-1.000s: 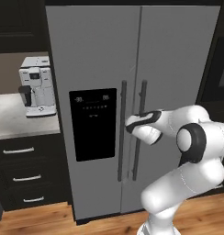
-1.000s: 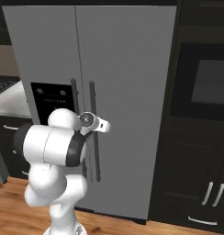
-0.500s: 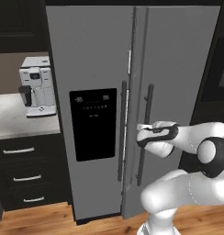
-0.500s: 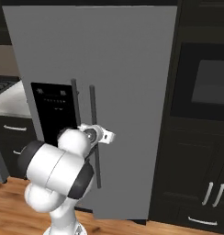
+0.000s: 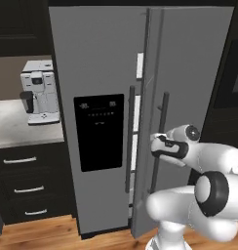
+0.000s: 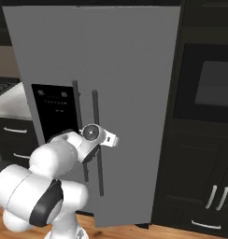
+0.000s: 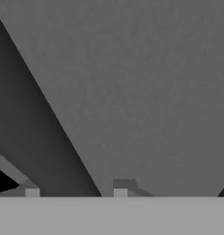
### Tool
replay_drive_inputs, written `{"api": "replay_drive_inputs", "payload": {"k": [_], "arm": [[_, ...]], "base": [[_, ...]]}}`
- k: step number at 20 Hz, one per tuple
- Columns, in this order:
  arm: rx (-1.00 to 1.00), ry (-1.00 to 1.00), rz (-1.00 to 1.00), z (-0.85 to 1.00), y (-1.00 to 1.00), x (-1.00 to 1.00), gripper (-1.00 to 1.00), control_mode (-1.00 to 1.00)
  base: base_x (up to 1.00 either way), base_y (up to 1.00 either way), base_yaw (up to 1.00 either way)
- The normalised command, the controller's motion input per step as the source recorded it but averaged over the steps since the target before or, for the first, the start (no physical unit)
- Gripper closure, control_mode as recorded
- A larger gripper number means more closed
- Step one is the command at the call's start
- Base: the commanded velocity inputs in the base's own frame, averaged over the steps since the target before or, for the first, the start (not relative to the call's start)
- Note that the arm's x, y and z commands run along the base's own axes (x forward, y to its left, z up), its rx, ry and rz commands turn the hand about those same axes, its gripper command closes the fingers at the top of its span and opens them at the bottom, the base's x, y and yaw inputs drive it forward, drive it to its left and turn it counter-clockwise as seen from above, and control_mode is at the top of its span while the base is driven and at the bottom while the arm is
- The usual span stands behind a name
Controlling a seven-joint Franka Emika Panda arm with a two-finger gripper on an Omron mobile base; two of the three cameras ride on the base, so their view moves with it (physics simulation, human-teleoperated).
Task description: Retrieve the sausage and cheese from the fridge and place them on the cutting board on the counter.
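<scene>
The tall grey fridge (image 5: 96, 58) stands straight ahead, with its black dispenser panel (image 5: 99, 132) on the left door. Its right door (image 5: 194, 73) stands ajar, and white shelf edges (image 5: 139, 66) show in the gap. My gripper (image 5: 157, 145) is shut on that door's long vertical handle (image 5: 162, 112), about halfway up. From the right side, the gripper (image 6: 91, 154) sits at the same handle (image 6: 96, 116). In the hand view the grey door face (image 7: 146, 92) is close, with a dark band running between my fingertips (image 7: 120, 189). The sausage, cheese and cutting board are out of view.
A white coffee machine (image 5: 40, 93) stands on a plain grey top (image 5: 18, 127) over black drawers (image 5: 28, 188), left of the fridge. A dark wall oven (image 6: 211, 88) and dark cabinets (image 6: 200, 186) flank its right side. Wooden floor (image 5: 43, 234) lies below.
The right fridge door has swung out from shut to ajar, opening a gap with shelves. My hand has come down and back toward the base along with the handle.
</scene>
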Motion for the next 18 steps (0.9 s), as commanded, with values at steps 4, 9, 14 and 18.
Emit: {"api": "replay_drive_inputs", "payload": {"k": [4,9,14,18], "arm": [[0.00,0.32,-0.14,0.00,-0.68,-0.24,1.00,-1.00],[0.00,0.25,-0.16,0.00,-0.71,-0.33,1.00,-1.00],[0.00,0.23,-0.15,-0.01,-0.74,-0.36,1.00,-1.00],[0.00,0.19,-0.12,-0.04,-0.79,-0.38,1.00,-1.00]], "base": [[0.00,0.00,0.00],[0.00,0.00,0.00],[0.00,0.00,0.00],[0.00,0.00,0.00]]}}
